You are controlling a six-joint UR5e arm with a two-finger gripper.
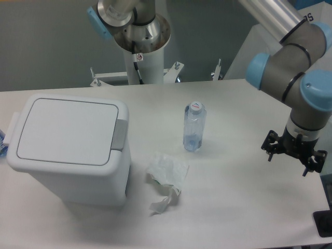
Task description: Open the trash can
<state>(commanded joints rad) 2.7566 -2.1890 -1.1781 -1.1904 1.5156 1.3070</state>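
Note:
The trash can (pixel 70 148) is a large white boxy bin standing at the left of the table. Its flat lid (pixel 67 130) lies shut, with the grey push-button latch (pixel 120 135) on the right edge of the lid. My gripper (pixel 294 151) hangs at the far right of the table, far from the bin and well to the right of the bottle. Its black fingers show under the wrist. The fingers are wide open, and nothing shows in them.
A clear plastic water bottle (pixel 194 126) with a white cap stands upright mid-table. A crumpled white tissue (pixel 166 176) lies in front of it, just right of the bin. The arm's pedestal (pixel 141 57) stands at the back. A dark object (pixel 324 223) sits at the right edge.

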